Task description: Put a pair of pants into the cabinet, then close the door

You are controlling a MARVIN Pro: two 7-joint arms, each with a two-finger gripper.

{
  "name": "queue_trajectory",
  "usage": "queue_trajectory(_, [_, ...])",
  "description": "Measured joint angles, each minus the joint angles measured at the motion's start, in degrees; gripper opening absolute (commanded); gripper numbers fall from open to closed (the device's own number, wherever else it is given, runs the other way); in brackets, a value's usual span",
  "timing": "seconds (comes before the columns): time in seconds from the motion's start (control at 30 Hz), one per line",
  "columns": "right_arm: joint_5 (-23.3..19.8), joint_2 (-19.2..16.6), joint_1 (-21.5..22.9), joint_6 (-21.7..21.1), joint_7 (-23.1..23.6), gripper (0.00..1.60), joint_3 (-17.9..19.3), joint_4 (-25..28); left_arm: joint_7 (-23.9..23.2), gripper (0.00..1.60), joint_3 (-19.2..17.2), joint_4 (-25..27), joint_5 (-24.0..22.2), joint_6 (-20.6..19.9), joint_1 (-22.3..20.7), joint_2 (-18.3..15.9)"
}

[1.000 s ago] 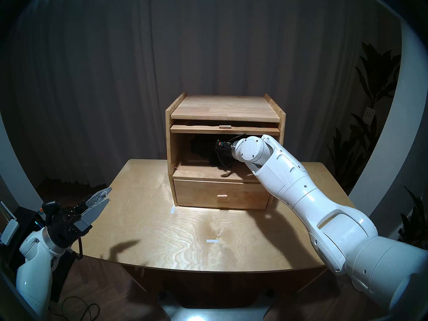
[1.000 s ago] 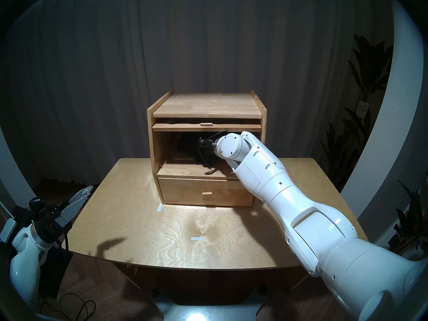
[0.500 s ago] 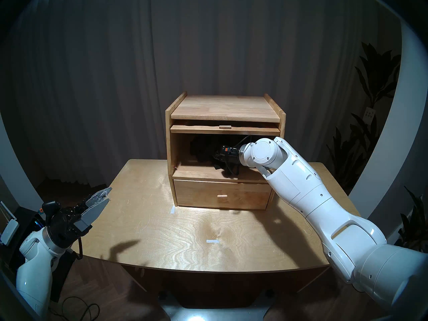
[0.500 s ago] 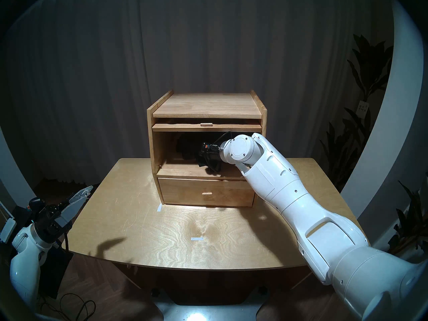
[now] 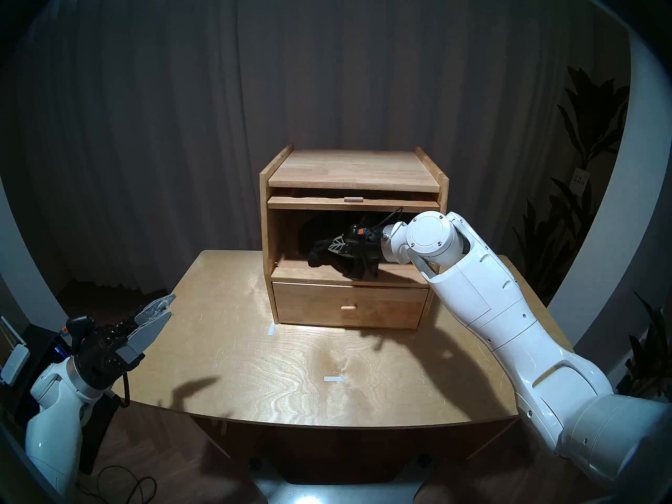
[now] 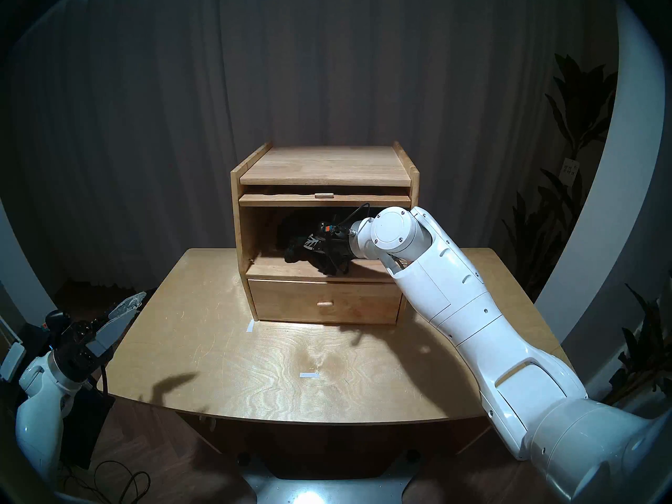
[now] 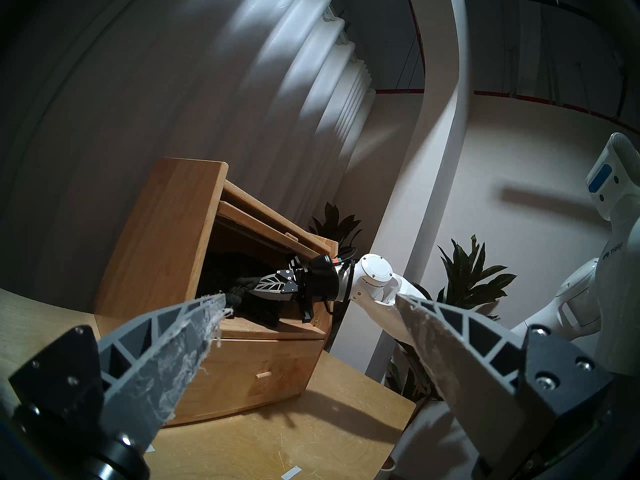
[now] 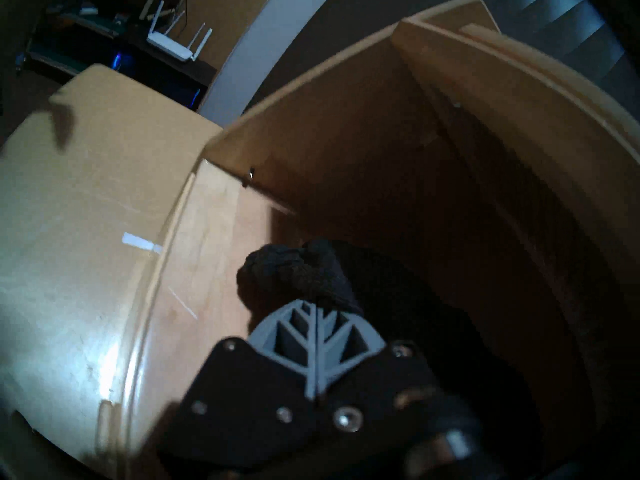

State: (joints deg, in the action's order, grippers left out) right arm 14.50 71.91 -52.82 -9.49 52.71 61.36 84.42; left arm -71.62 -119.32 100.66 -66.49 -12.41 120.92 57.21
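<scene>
Surface: a pale plywood table (image 5: 254, 365) bearing two white tape marks (image 5: 334, 379); the light-wood cabinet (image 5: 349, 168) stands toward its 12 o'clock edge.
Room: grey curtain (image 5: 327, 74) behind; leafy plants (image 5: 582, 136) at 3 o'clock.
Door: the door (image 5: 352, 203) lies flat, slid in under the cabinet top, its knob (image 5: 352, 199) facing out.
Pants: the pair of pants (image 5: 320, 254) sits in the upper compartment, above the drawer (image 5: 349, 308).
Right gripper: the right gripper (image 8: 317, 308), inside the compartment mouth, is clamped on a bunched fold of the pants.
Left gripper: the left gripper (image 7: 308, 308) hangs spread wide and empty off the table's 8 o'clock corner.
Only in wrist views: the left wrist shows the cabinet's side wall; the right wrist shows a router (image 8: 173, 46) on a shelf.
Hard to see: black fabric merges with the compartment's shadow; the door's window is hidden.
</scene>
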Motion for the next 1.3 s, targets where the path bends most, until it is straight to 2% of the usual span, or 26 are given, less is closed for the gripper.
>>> queue_trajectory(0.13, [-1.9, 0.6, -1.5, -4.7, 2.5, 0.00, 0.6, 3.1, 0.0, 1.60, 0.0, 0.0, 0.0, 0.0, 0.0, 0.0])
queue_trajectory(0.23, [-2.0, 1.2, -2.5, -8.0, 2.7, 0.00, 0.8, 4.0, 0.0, 1.60, 0.0, 0.0, 0.0, 0.0, 0.0, 0.0])
queue_trajectory(0.33, [-1.2, 2.0, -3.1, -10.9, 1.1, 0.00, 0.5, 3.7, 0.0, 1.60, 0.0, 0.0, 0.0, 0.0, 0.0, 0.0])
queue_trajectory(0.4, [-0.3, 2.6, -3.2, -11.3, -0.5, 0.00, 0.2, 2.5, 0.0, 1.60, 0.0, 0.0, 0.0, 0.0, 0.0, 0.0])
queue_trajectory(0.67, [3.1, 5.8, -0.9, -9.1, -7.9, 0.00, -0.2, -7.1, 0.0, 1.60, 0.0, 0.0, 0.0, 0.0, 0.0, 0.0])
queue_trajectory(0.87, [6.3, 8.0, 2.5, -7.6, -12.4, 0.00, 1.7, -13.8, 0.0, 1.60, 0.0, 0.0, 0.0, 0.0, 0.0, 0.0])
queue_trajectory(1.13, [9.9, 8.8, 6.6, -5.1, -15.7, 0.00, 4.2, -21.1, 0.0, 1.60, 0.0, 0.0, 0.0, 0.0, 0.0, 0.0])
queue_trajectory(1.2, [10.1, 8.8, 7.7, -3.4, -16.0, 0.00, 4.4, -23.6, 0.0, 1.60, 0.0, 0.0, 0.0, 0.0, 0.0, 0.0])
queue_trajectory(1.3, [9.5, 8.8, 8.0, -1.7, -15.8, 0.00, 4.9, -24.2, 0.0, 1.60, 0.0, 0.0, 0.0, 0.0, 0.0, 0.0])
